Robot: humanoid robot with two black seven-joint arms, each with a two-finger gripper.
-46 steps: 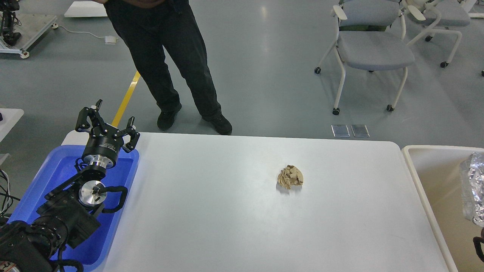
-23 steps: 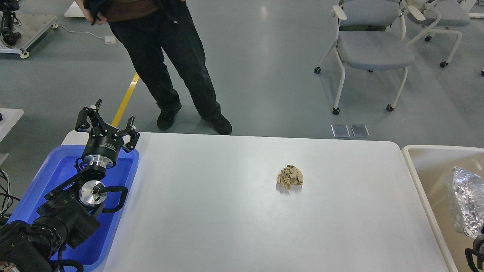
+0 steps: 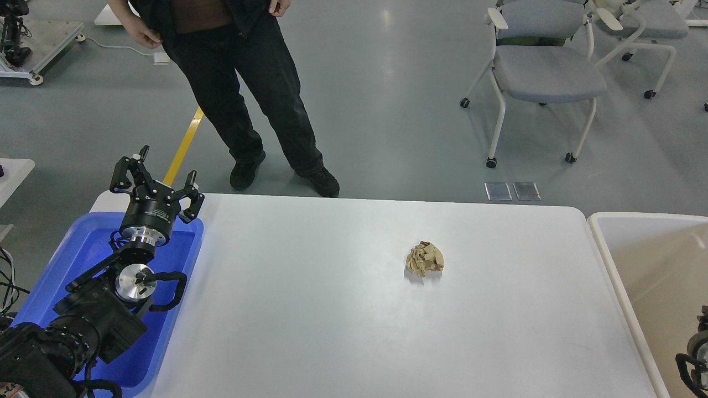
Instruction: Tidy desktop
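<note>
One Paper Ball Left to Clear

One crumpled brown paper ball (image 3: 424, 258) sits alone near the middle of the desktop (image 3: 332, 309). I think the job is almost done, and picking up this ball is the step now. The left gripper (image 3: 155, 179) hangs over the blue tray (image 3: 66, 254), fingers spread apart and holding nothing, well away from the ball. Only a bit of the right arm (image 3: 694, 359) shows by the beige bin (image 3: 636, 260); I cannot tell its grip. Next, a hand must reach over, close gently, and lift.
</note>
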